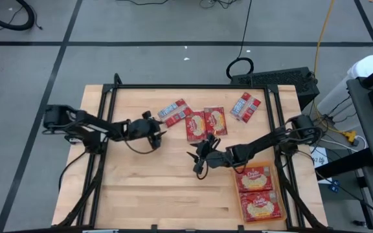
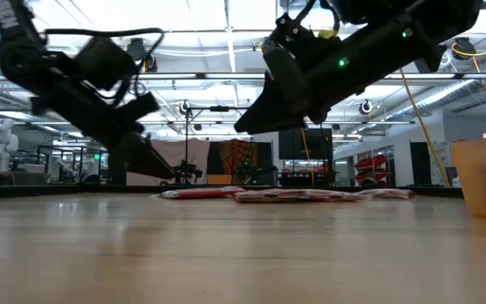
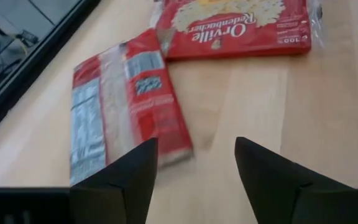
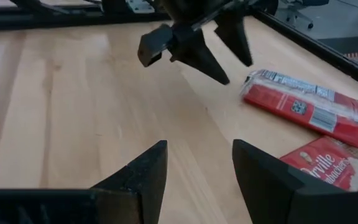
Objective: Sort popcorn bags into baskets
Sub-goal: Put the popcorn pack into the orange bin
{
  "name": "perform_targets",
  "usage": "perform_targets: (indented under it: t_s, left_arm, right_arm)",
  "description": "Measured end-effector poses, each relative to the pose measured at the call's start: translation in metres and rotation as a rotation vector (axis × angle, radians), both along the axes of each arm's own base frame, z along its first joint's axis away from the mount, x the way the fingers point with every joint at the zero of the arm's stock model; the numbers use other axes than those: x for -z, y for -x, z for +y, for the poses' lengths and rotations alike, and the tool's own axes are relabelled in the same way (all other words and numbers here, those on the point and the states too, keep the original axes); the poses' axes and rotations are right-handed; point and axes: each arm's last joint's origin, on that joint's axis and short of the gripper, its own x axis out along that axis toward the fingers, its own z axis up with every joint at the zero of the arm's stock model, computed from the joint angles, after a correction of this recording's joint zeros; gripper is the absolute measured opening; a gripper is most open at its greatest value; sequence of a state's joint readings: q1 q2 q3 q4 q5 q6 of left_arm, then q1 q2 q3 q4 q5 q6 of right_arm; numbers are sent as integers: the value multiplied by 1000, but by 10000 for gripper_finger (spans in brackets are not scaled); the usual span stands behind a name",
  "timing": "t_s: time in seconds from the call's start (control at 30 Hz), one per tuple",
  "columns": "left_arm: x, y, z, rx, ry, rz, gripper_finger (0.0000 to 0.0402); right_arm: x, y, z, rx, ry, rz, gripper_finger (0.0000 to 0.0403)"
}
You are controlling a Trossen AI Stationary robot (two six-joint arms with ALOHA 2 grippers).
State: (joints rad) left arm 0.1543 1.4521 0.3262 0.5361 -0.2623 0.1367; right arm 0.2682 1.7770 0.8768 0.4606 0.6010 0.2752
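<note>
Popcorn bags point(image 1: 206, 122) are lying loose mid-table; two are already sitting in the orange basket point(image 1: 259, 191). Left gripper point(image 1: 157, 134), jaws apart and empty, is nearing the left label-side bag point(image 3: 126, 99); closing comes next. Right gripper point(image 1: 198, 155) is waiting, jaws parted.

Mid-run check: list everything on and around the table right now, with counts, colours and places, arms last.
Popcorn bags on the table: four, red; one grey-white panel up, two picture-side up side by side at mid-table, one apart toward the far right edge, also panel up.
Popcorn bags in the basket: two, red with yellow-cream pictures.
Basket: one, orange, near right corner.
Table: one, light wood.
Left gripper: open, empty, just beside the left panel-up bag.
Right gripper: open, empty, over bare wood below the middle pair.
</note>
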Motion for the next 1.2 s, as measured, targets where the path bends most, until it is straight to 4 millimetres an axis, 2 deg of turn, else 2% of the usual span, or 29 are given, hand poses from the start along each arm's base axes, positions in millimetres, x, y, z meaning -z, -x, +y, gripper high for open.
perform_targets:
  t_s: [0.1,0.23,0.37,0.47,0.57,0.83,1.0,1.2]
  left_arm:
    - [2,-17,4,2,-7,32,242]
    - [14,-35,12,-63,24,90,280]
    - [26,-46,17,-148,50,125,285]
    - [34,-47,17,-195,47,141,258]
    - [37,-47,17,-223,64,139,208]
    - [40,-42,18,-314,1,184,19]
    - [27,-41,5,-280,49,145,8]
    - [-21,-33,-18,-160,202,17,4]
  right_arm:
    - [1,0,-1,1,0,2,175]
    - [0,0,0,0,-1,-5,175]
    - [0,1,7,-12,-17,-12,175]
    - [0,3,13,-24,-30,-15,175]
    - [0,5,19,-39,-33,-17,175]
    - [-1,7,29,-56,-57,-28,175]
    - [-1,8,32,-47,-96,-43,175]
    - [-4,7,32,-52,-100,-79,175]
